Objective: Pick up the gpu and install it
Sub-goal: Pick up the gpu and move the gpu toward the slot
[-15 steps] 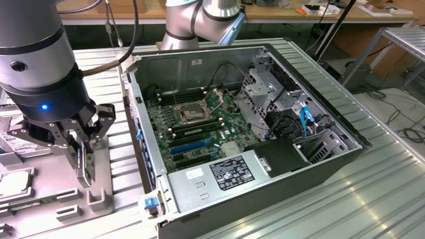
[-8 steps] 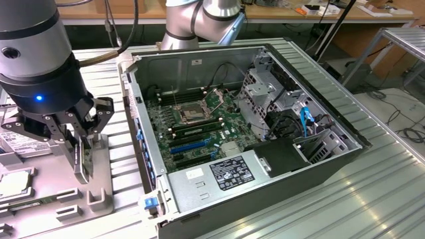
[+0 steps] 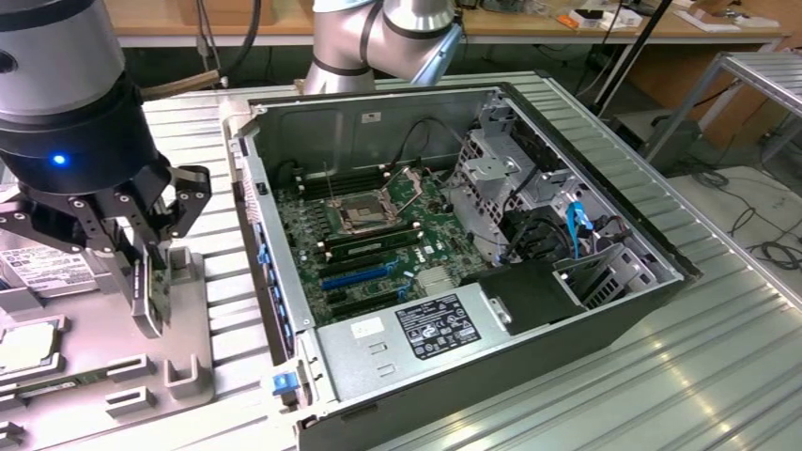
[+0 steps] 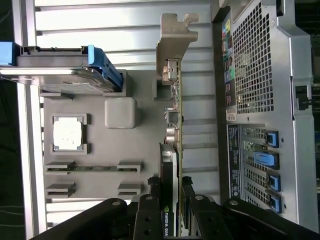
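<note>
At grey moulded parts tray (image 4: pixel 100 145), fingers (image 4: pixel 151 202) pinched thin green gpu card (image 4: pixel 168 162) far from its silver bracket (image 4: pixel 176 37); end grip could've let it tilt and jam.

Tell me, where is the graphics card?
On the exterior view's left, the graphics card stands upright at the grey tray, gripped by the end effector, beside the open computer.

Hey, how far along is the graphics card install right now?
Done: the fingers are shut on the thin green expansion card with the silver bracket. In hand: that card, upright in the grey holder tray, not visibly lifted. Left: the whole install; the blue motherboard slots in the open black computer case hold no card.
</note>
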`<action>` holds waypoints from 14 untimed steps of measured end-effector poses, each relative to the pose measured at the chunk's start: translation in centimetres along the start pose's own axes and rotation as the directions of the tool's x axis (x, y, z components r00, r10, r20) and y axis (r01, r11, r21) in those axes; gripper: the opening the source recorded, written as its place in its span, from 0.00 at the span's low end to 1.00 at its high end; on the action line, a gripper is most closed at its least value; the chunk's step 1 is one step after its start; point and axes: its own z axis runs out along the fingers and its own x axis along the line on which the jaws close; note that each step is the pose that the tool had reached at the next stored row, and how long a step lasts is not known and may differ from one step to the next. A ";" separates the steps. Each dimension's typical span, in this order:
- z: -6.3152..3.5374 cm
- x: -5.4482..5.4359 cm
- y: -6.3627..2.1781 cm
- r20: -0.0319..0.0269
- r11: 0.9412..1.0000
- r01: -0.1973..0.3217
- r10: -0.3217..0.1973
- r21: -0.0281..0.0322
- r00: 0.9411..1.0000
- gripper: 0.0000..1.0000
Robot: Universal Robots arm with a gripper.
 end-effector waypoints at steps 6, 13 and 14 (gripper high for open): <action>-1.29 0.0 0.06 -0.001 1.000 0.000 0.000 0.000 1.000 0.27; -2.60 0.0 0.13 -0.002 1.000 0.000 0.000 0.000 1.000 0.27; -2.95 0.0 0.15 -0.002 1.000 0.000 0.000 0.000 1.000 0.27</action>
